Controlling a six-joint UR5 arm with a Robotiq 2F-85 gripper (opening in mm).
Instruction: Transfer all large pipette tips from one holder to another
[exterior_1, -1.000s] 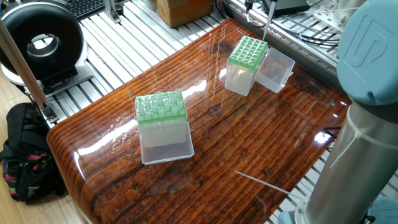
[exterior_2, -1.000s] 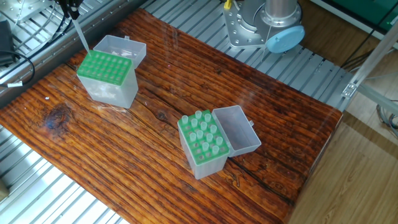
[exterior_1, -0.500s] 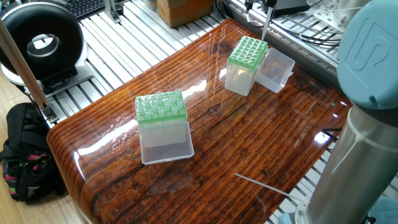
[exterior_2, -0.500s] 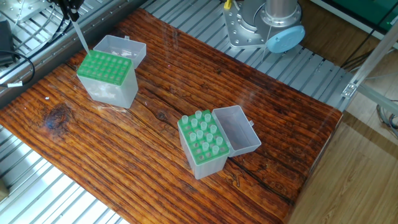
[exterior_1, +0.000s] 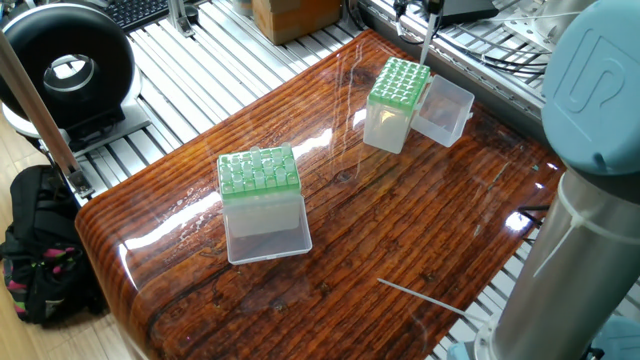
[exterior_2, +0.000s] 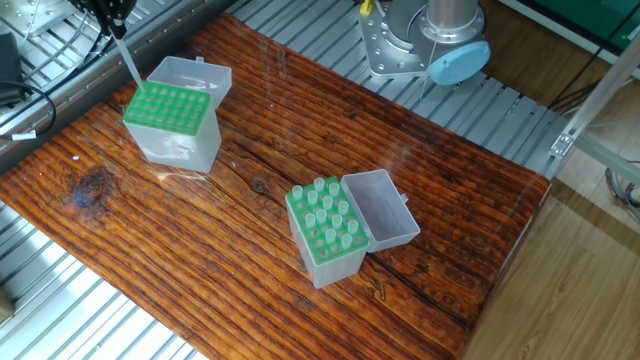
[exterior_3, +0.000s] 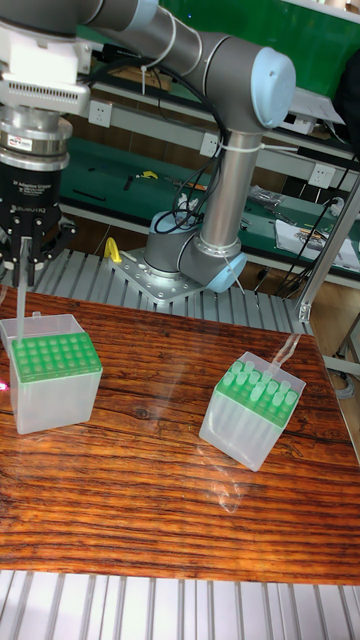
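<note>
The robot's claw (exterior_3: 24, 243) is clamped on one large pipette tip (exterior_3: 21, 290), holding it upright with its point at a corner of the empty green-topped box (exterior_3: 54, 383) by the desk's (exterior_2: 250, 250) edge. Well apart, a second green-topped box (exterior_2: 326, 231) holds the remaining tips (exterior_2: 330, 212), lid open.

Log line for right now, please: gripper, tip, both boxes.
gripper: shut on pipette tip | tip: upright above empty box | other box: holds tips
</note>
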